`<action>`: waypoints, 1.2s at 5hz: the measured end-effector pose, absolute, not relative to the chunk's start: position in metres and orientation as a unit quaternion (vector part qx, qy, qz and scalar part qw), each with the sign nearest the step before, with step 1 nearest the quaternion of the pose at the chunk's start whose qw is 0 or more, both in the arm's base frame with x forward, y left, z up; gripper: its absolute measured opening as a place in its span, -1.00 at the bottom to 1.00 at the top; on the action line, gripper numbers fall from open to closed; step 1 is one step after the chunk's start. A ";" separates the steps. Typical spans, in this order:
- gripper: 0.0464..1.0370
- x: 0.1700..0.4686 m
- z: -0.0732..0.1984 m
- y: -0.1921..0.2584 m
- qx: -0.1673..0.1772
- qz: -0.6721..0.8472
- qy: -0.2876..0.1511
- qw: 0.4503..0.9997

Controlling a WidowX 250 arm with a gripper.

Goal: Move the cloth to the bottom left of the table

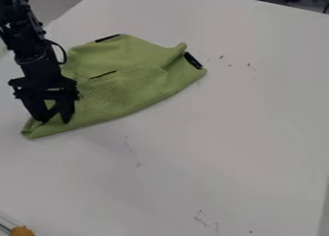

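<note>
The black gripper (56, 120) hangs at the left of the camera view, over the left end of the green cloth (132, 88). Its two fingers are spread a little, with green fabric visible between them and their tips down at the cloth. Whether the tips touch the fabric I cannot tell. Folded over itself, the cloth lies on the upper left part of the white table (212, 148), its pointed corner at the lower left and black strips along its upper and right edges.
An orange object (21, 231) sits at the bottom left corner of the view. Small dark marks dot the tabletop. The table's far edge runs across the top, with dark items beyond it at the upper right.
</note>
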State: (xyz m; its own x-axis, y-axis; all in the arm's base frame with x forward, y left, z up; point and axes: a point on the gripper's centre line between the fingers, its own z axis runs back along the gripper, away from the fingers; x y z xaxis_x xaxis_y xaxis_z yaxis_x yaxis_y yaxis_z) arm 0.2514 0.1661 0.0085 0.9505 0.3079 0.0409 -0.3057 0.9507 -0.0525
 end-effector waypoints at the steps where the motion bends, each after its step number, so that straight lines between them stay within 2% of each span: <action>1: -0.24 0.252 0.009 0.168 -0.022 0.158 -0.021 0.987; 2: -0.71 0.252 0.010 0.169 -0.022 0.159 -0.020 0.987; 3: -0.94 0.251 0.011 0.169 -0.022 0.164 -0.017 0.986; 4: -0.98 0.250 0.018 0.169 -0.016 0.183 -0.015 0.983; 5: -0.98 0.249 0.037 0.184 -0.014 0.230 -0.057 0.971; 6: -0.98 0.233 0.033 0.205 -0.028 0.281 -0.078 0.956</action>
